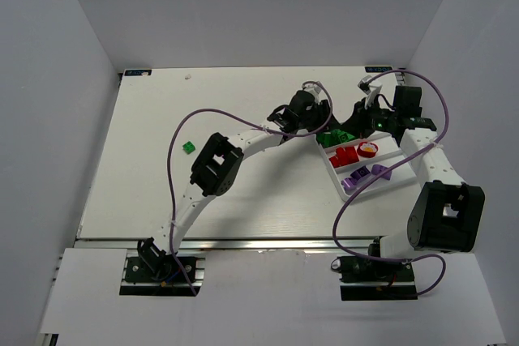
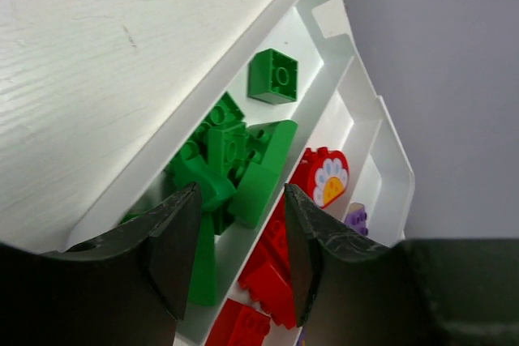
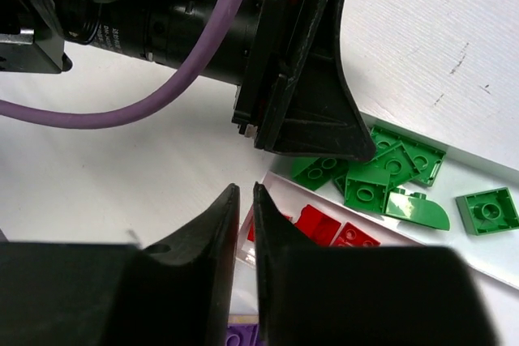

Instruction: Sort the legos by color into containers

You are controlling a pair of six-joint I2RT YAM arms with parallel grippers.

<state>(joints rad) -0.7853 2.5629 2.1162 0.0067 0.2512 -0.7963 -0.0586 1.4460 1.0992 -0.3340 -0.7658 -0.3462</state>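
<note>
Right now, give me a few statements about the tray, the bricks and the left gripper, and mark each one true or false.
1. A loose green brick lies on the table, outside the tray. True.
2. The red bricks sit in the tray's middle compartment. True.
3. The left gripper is clamped shut. False: its jaws stand apart above the green bricks in the tray.
4. The purple bricks share a compartment with the green bricks. False: they have their own compartment, with the red one between the two.
</note>
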